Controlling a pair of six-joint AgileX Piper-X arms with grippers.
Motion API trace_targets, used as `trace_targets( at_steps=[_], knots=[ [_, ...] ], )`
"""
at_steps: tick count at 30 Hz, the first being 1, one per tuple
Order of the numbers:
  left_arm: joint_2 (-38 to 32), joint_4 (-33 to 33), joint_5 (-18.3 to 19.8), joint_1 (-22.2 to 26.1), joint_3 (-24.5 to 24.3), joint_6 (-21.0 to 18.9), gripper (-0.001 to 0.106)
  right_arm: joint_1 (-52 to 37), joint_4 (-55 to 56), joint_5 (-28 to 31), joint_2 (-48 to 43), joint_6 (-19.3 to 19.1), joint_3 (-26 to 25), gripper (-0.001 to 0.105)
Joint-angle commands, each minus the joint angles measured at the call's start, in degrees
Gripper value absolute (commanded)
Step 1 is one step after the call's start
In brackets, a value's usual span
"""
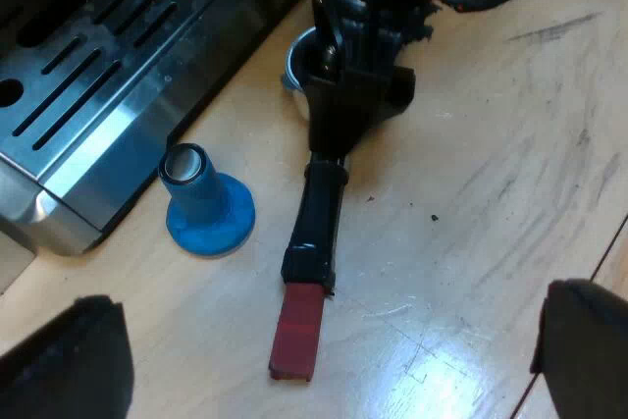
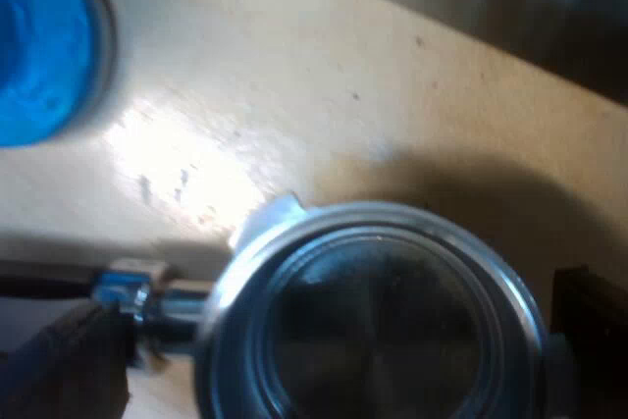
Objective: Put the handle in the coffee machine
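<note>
My left pincer (image 1: 329, 355) gapes open; right pincer (image 2: 339, 331) open, straddling dark-handled metal holder (image 1: 314, 228). Uneven closing could skid it into blue flared tamper (image 1: 204, 205).

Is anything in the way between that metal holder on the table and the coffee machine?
Only the blue tamper: it stands on the table between the handle of the holder and the front of the machine, touching neither. A lift would probably clear it. The right gripper is over the holder's cup with nothing between.

The tamper (image 1: 206, 208) is coloured blue. The holder's handle (image 1: 316, 223) is black, tipped red. The espresso machine's drip tray (image 1: 128, 134) is slotted silver.
</note>
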Motion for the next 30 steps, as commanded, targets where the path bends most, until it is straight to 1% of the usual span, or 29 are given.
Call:
trace_targets(
  at_steps=[1, 5, 7, 9, 10, 12, 13, 14, 15, 16, 19, 22, 25, 26, 27, 28, 29, 30],
  knots=[
    [0.03, -0.27, -0.25, -0.22, 0.06, 0.05, 0.085, -0.13, 0.49, -0.64, -0.08, -1.06, -0.18, 0.087],
    [0.03, -0.27, -0.25, -0.22, 0.06, 0.05, 0.085, -0.13, 0.36, -0.64, -0.08, -1.06, -0.18, 0.087],
    [0.03, -0.27, -0.25, -0.22, 0.06, 0.05, 0.085, -0.13, 0.36, -0.64, -0.08, -1.06, -0.18, 0.08],
    [0.03, -0.27, -0.25, -0.22, 0.06, 0.05, 0.085, -0.13, 0.8, -0.64, -0.08, -1.06, -0.18, 0.061],
    [0.03, -0.27, -0.25, -0.22, 0.06, 0.05, 0.085, -0.13, 0.85, -0.64, -0.08, -1.06, -0.18, 0.057],
    [0.03, -0.27, -0.25, -0.22, 0.06, 0.05, 0.085, -0.13, 0.86, -0.64, -0.08, -1.18, -0.18, 0.032],
    [0.03, -0.27, -0.25, -0.22, 0.06, 0.05, 0.085, -0.13, 0.86, -0.64, -0.08, -1.18, -0.18, 0.032],
    [0.03, -0.27, -0.25, -0.22, 0.06, 0.05, 0.085, -0.13, 0.86, -0.64, -0.08, -1.68, -0.18, 0.018],
    [0.03, -0.27, -0.25, -0.22, 0.06, 0.05, 0.085, -0.13, 0.86, -0.64, -0.39, -2.06, -0.18, 0.006],
    [0.03, -0.27, -0.25, -0.22, 0.06, 0.05, 0.085, -0.13, 0.86, -0.64, -0.56, -1.98, -0.18, 0.0],
    [0.03, -0.27, -0.25, -0.22, 0.06, 0.05, 0.085, 0.0, 1.3, -0.48, -2.08, -1.65, -0.18, 0.0],
    [0.03, -0.27, -0.25, -0.22, 0.06, 0.05, 0.085, 0.0, 2.6, -0.17, -4.41, 0.16, -0.18, 0.0],
    [0.03, -0.27, -0.25, -0.22, 0.06, 1.47, 0.085, 0.0, 4.12, -0.16, -6.14, 0.84, -0.18, 0.0],
    [0.03, -0.27, -0.25, -0.22, 0.06, 1.62, 0.085, 0.0, 5.63, -0.16, -7.56, 2.05, -0.18, 0.0],
    [0.03, -0.27, 0.3, -0.22, 0.06, 4.03, 0.085, 0.0, 7.22, -0.16, -8.91, 2.74, -0.18, 0.0],
    [0.03, -0.27, 0.3, -0.22, 0.06, 4.26, 0.085, 0.0, 7.87, -0.16, -9.27, 2.74, -0.18, 0.0],
    [0.03, -0.27, 1.21, -0.22, 0.06, 6.5, 0.085, 0.0, 8.44, -0.16, -9.77, 2.74, -0.18, 0.0],
    [0.03, -0.27, 1.73, -0.22, 0.06, 7.63, 0.085, 0.0, 8.65, -0.16, -9.94, 2.74, -0.18, 0.0]
  ],
)
